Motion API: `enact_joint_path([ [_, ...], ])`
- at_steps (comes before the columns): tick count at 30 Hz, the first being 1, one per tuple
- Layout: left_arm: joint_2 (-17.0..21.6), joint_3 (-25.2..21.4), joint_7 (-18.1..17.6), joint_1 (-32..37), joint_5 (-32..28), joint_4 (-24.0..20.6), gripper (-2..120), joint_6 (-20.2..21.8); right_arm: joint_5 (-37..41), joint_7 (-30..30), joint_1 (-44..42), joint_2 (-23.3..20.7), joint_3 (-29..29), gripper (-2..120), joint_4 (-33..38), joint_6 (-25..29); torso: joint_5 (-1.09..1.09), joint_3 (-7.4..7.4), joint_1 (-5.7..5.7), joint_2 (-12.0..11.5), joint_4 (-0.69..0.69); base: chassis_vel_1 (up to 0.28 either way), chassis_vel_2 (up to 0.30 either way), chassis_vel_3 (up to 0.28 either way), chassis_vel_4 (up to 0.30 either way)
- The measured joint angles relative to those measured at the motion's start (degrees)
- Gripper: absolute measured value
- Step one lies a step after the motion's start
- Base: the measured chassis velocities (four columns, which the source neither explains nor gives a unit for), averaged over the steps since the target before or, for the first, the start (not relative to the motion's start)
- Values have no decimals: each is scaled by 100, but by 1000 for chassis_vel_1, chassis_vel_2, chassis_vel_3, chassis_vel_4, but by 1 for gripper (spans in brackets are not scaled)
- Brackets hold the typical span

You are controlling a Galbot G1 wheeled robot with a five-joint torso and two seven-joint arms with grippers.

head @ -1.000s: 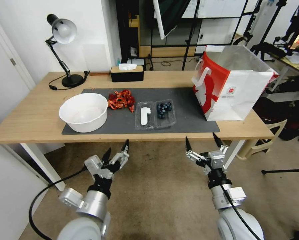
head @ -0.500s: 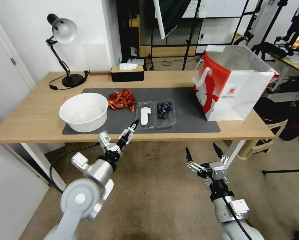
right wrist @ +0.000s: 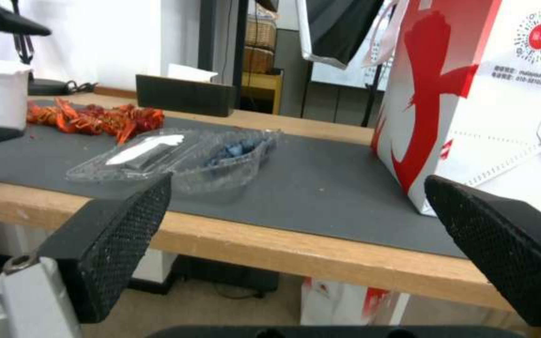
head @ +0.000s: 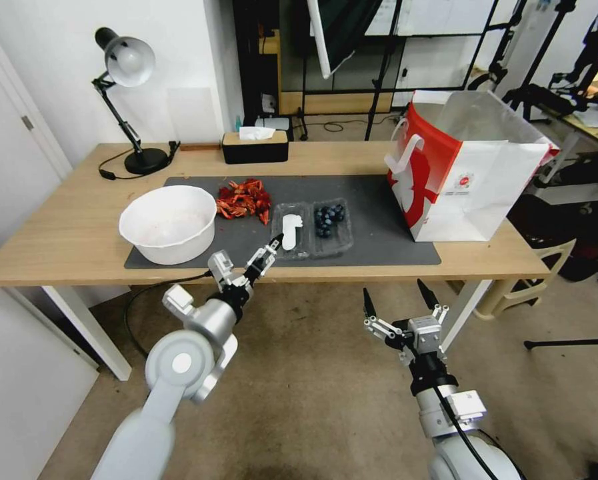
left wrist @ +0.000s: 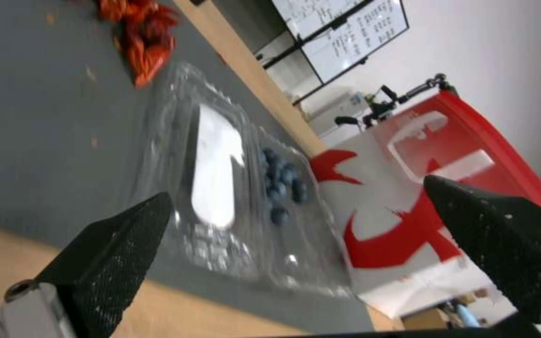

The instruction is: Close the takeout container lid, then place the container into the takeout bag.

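Two claws spread empty: left claw at the worktop's near edge, lid just beyond; right claw low, farther off.

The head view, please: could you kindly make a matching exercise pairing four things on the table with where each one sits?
1. large white round bowl
2. clear plastic clamshell takeout container
3. red-and-white paper takeout bag
4. black tissue box

A. far table edge, off the mat
B. mat's left end
C. mat's right end, standing open
D. mat's middle, lying open

Pairs: 1-B, 2-D, 3-C, 4-A
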Motion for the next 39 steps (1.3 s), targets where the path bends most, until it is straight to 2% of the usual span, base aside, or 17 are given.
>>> enact_joint_path([
  [6,44,137,-159,-444,88,319,100,-80,-33,0,-14,11,3,100,-48,0,0,0,0,0,0,0,0,0,0],
  [8,24,208,-467,-568,107,384,100,-55,-41,11,2,25,29,100,-53,-29,1,0,0,0,-1,0,0,0,0],
  [9,24,208,-467,-568,107,384,100,-55,-41,11,2,25,29,100,-53,-29,1,0,0,0,-1,0,0,0,0],
  [12,-149,377,-765,-384,-7,273,100,-49,-54,23,22,33,45,100,-92,-44,1,0,-1,0,2,0,0,0,0],
  [16,-372,611,-1013,-557,-137,270,100,-116,-77,26,24,55,37,100,-114,-58,1,-1,-1,0,-1,0,0,0,0],
  [23,-540,900,-1241,-831,-258,416,100,-138,-96,40,-33,71,44,100,-116,-59,1,-1,-1,0,-1,0,0,0,0],
  [39,-696,1208,-1339,-967,-372,629,100,-149,-102,55,-63,74,68,100,-115,-64,1,0,-1,0,0,0,0,0,0],
])
